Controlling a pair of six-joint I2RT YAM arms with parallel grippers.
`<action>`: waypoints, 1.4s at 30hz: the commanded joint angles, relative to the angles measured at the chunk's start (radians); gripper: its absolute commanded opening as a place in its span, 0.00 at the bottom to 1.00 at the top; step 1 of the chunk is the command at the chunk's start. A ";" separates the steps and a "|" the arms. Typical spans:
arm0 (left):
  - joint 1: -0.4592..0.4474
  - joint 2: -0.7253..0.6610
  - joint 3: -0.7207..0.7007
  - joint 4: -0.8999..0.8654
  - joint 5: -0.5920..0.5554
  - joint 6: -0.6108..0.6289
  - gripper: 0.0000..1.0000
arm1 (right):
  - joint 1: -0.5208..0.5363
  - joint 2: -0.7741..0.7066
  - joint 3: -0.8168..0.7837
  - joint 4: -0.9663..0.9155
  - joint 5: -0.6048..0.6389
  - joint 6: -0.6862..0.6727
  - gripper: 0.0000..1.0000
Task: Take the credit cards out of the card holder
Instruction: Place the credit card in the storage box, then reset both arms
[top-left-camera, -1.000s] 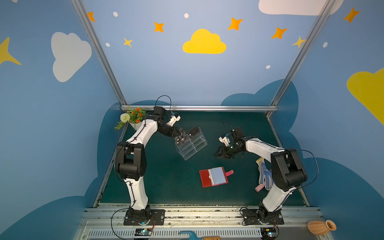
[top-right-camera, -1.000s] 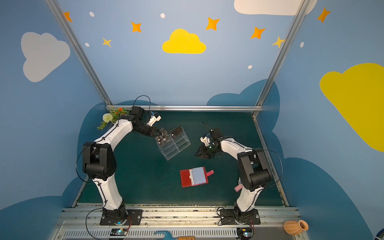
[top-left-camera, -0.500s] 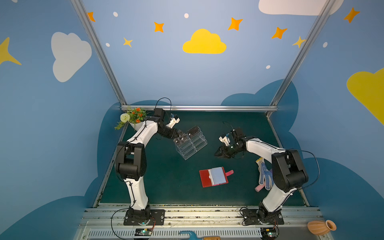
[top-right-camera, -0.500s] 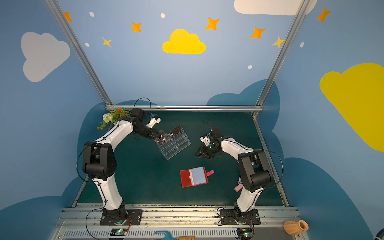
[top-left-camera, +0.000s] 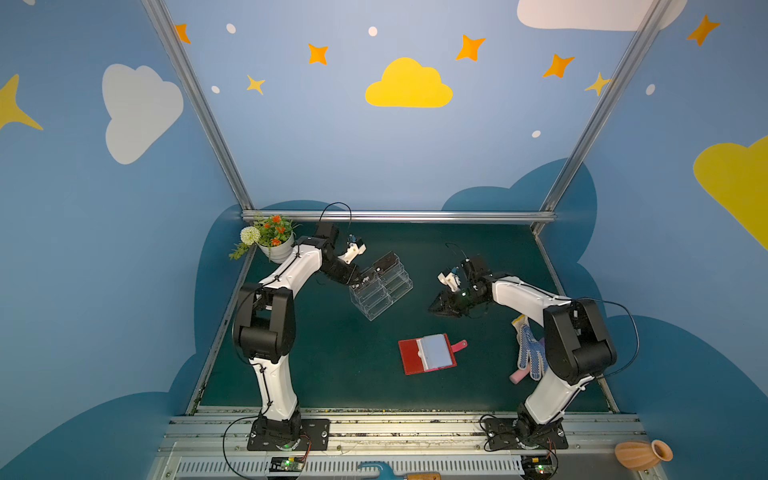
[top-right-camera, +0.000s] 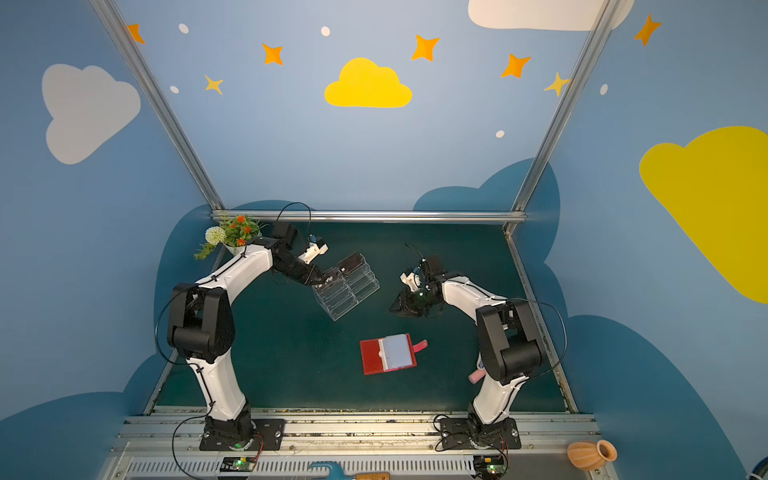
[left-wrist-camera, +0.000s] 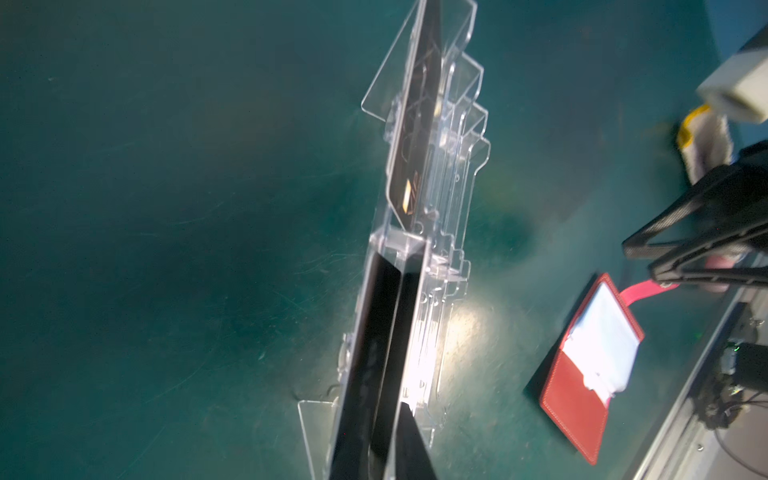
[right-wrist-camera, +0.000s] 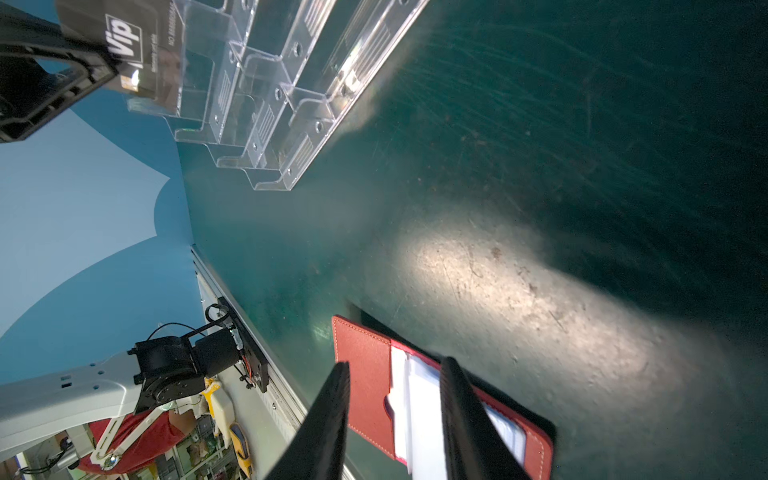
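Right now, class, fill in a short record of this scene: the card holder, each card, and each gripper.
Card holder: lying open on the table, pale sleeve page facing up, no dark card showing on it
Vip card: slotted in the top tier of the clear stand
Second dark card: in the neighbouring top slot
Left gripper: at the Vip card's edge; grip cannot be told
Right gripper: open, empty, apart from stand and holder
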 joint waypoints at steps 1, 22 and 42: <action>-0.003 -0.048 0.003 -0.016 -0.034 0.007 0.28 | -0.004 -0.043 -0.011 -0.004 -0.014 0.002 0.36; 0.083 -0.369 -0.153 0.353 0.047 -0.476 0.72 | 0.006 -0.075 -0.034 0.019 0.015 0.040 0.36; 0.076 -1.094 -0.583 0.537 -0.204 -0.815 1.00 | -0.008 -0.551 -0.195 -0.119 0.289 -0.009 0.94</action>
